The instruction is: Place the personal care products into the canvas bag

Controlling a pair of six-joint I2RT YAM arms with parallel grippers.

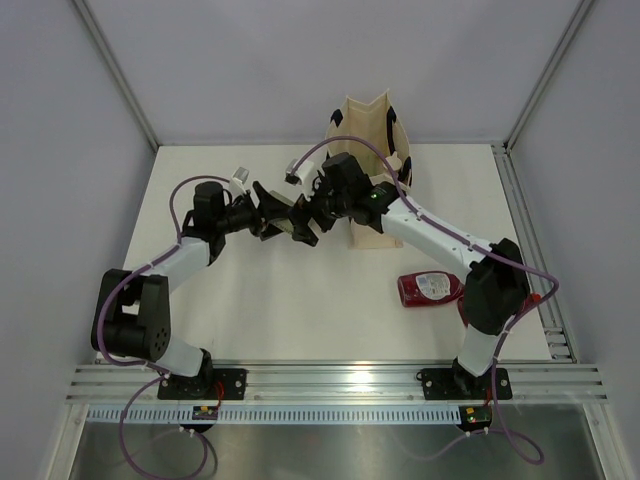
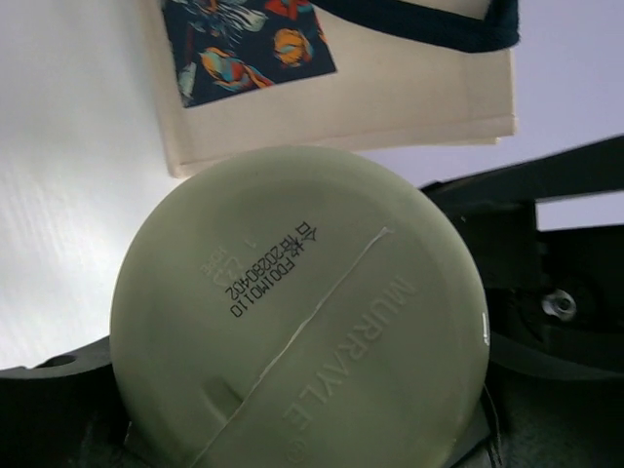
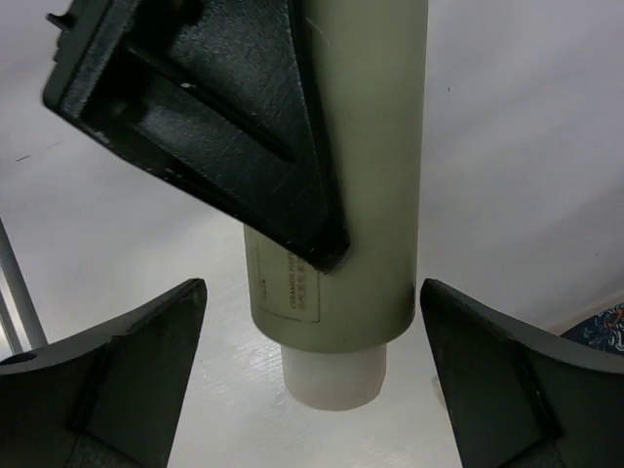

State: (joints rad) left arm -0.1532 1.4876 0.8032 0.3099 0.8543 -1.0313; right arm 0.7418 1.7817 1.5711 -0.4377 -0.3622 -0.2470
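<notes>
Olive-grey bottle (image 2: 302,312) is the item in hand: the left claw (image 1: 283,222) grips its body and holds it in the air just left of the canvas bag (image 1: 368,130), the stamped base filling the left wrist view. The right claw (image 3: 312,285) faces it with its fingers (image 3: 127,370) spread wide. The bottle's white cap hangs between them, and neither finger touches it. This looks like a handover from the left arm to the right.

Next, I judge, the right claw must close squarely on the capped end before the left lets go. Then it must lift the bottle over the bag's open top, clear of the navy handles, and drop it in.

Two dark red bottles lie on their sides on the counter (image 1: 300,310) near the right arm, not yet bagged. What is already inside the bag cannot be seen.
</notes>
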